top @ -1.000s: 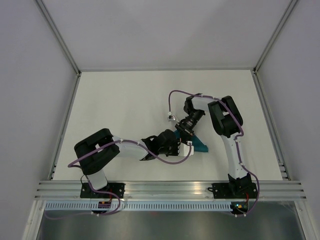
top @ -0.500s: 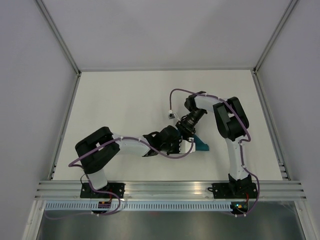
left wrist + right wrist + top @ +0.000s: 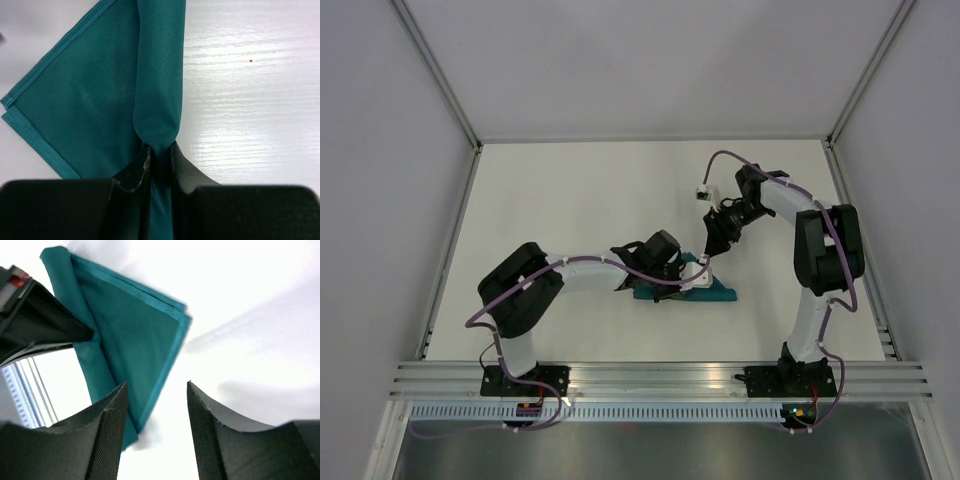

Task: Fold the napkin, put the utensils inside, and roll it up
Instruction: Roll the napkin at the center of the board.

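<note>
Your right claw (image 3: 156, 387) has just let go and backed off, open. The left claw (image 3: 159, 150) stays clenched on the rolled edge of the napkin (image 3: 90, 100), which lies on the tabletop (image 3: 570, 190) (rolling looks unfinished).

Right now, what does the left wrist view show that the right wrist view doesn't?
Only the left wrist view: the view down the left gripper's own fingers to the napkin, up close. Only the right wrist view: the right gripper open, holding nothing, facing the napkin's layered corner. Both: the left gripper pinching a rolled fold of the teal napkin on the white table.
</note>
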Tool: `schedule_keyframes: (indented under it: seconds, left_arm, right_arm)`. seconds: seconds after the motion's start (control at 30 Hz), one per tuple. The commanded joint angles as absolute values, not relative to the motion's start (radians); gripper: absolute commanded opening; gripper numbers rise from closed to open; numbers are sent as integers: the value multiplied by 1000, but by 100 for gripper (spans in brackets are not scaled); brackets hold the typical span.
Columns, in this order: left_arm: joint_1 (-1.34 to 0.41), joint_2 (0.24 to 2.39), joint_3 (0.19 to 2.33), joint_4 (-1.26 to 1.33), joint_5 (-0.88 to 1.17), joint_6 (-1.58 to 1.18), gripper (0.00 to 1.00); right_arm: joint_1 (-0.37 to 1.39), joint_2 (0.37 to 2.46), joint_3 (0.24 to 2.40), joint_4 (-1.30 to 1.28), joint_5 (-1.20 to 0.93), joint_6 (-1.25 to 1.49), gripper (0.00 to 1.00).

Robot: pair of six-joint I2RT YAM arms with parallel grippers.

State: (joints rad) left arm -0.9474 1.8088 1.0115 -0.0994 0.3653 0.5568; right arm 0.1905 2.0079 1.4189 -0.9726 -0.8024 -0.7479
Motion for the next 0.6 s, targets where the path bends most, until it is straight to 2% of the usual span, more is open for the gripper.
schedule_keyframes:
  seconds: [0.0,0.33,0.57]
  left_arm:
    - [-920,1888,1074,-343,482,486,2]
    - [-798,2090,1353,-639,690,443,2]
    - [-733,2201,1477,-750,758,408,2]
  right_arm:
    - [150,1847,1375,-850,-844,-707,56]
    - [101,1502,1114,-657,-828,-733,58]
    - [164,1290,936,-523,-727,-738,57]
